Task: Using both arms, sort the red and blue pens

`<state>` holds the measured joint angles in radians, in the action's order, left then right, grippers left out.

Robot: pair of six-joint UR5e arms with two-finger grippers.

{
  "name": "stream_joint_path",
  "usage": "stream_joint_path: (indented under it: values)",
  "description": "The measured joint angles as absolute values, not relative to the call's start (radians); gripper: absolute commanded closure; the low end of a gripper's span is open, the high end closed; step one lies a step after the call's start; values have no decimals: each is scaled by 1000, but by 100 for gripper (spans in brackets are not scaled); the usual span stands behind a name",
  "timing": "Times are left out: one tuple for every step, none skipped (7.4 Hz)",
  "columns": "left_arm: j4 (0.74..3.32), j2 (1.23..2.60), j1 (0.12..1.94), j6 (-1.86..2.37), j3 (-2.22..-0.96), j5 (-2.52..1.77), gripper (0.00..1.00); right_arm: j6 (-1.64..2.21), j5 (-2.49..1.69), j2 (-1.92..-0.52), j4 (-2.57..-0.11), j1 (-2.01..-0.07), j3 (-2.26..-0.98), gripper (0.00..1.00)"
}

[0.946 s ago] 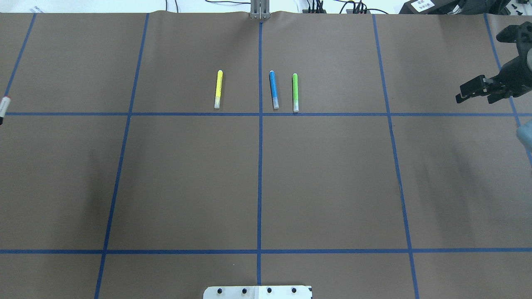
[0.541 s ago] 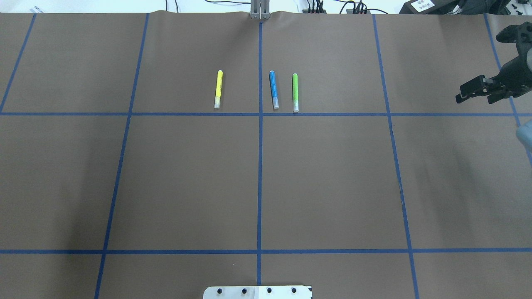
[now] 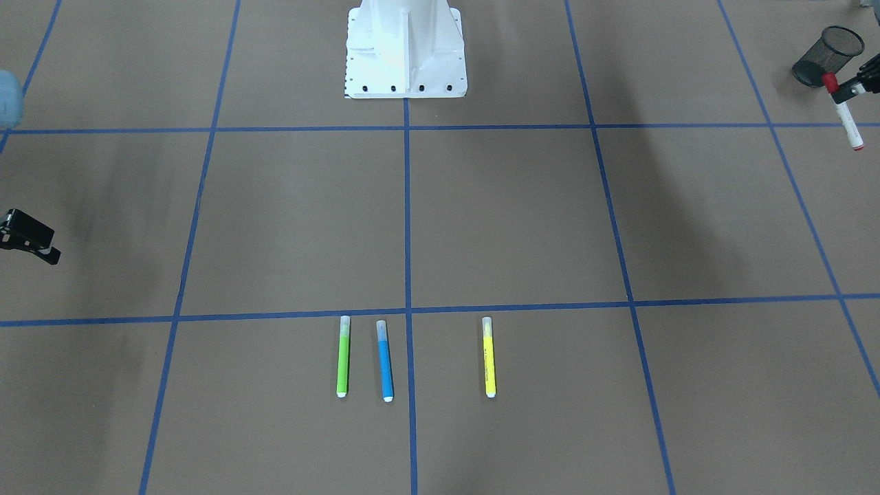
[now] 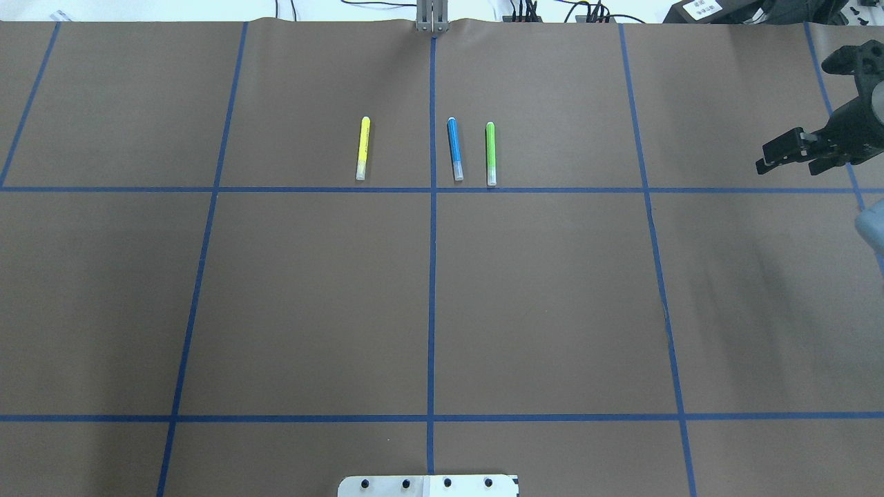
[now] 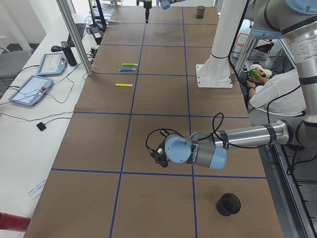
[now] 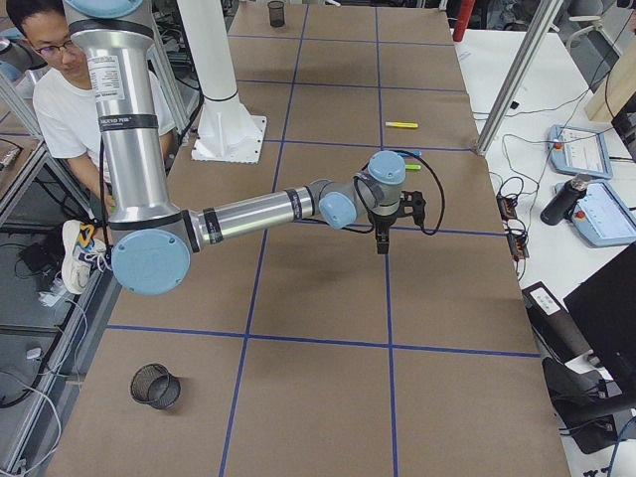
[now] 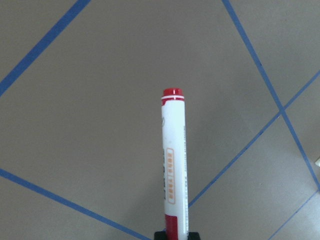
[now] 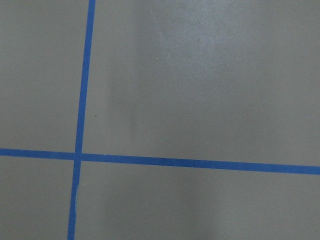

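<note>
Jaws of the left gripper (image 3: 844, 92) pinch the red pen (image 3: 850, 124) just below its red cap. The right gripper's jaws are spread wide open.

Nearest in the front-facing view, low in the middle of the frame, three markers lie side by side on the brown table (image 3: 522, 220). Their clear caps point toward the robot, just under a horizontal blue tape line (image 3: 275, 314). The blue pen (image 3: 385, 361) lies just left of the central vertical tape line. The lime-green marker (image 3: 342, 357) is just beside it on its left, and the yellow marker (image 3: 489, 357) lies apart on the line's right.

Further back, at the left edge at mid-height, the right gripper hangs over bare paper, well apart from the markers.

Farthest, at the top centre, stands the white pedestal (image 3: 405, 48). In the upper right corner the red pen slants down from the left gripper, tail end lowermost, near a black mesh cup (image 3: 828, 51).
</note>
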<state>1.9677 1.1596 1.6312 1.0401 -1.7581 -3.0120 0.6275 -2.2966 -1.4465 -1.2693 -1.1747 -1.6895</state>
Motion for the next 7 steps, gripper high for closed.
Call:
stream_joint_path:
  values:
    - [1965, 1117, 1676, 1041, -1753, -3037, 100, 640, -2296, -1447, -1269, -1170, -1689, 0]
    - [1964, 1084, 1704, 1042, -1742, -3055, 100, 647, -2295, -1447, -1269, -1166, -1689, 0]
    - [1964, 1063, 1715, 1042, -1729, -3065, 100, 649, -2294, -1447, -1269, -1164, -1688, 0]
    - [1965, 1055, 1719, 1040, -1715, -3069, 100, 650, -2293, -1446, -1269, -1161, -1688, 0]
    - [1966, 1050, 1719, 1038, -1701, -3070, 100, 651, -2292, -1447, -1269, -1157, -1687, 0]
    - [1966, 1046, 1720, 1037, -1684, -3071, 100, 651, -2292, -1447, -1269, -1156, -1686, 0]
    - [1967, 1045, 1722, 1034, -1671, -3068, 100, 652, -2292, -1447, -1269, -1156, -1685, 0]
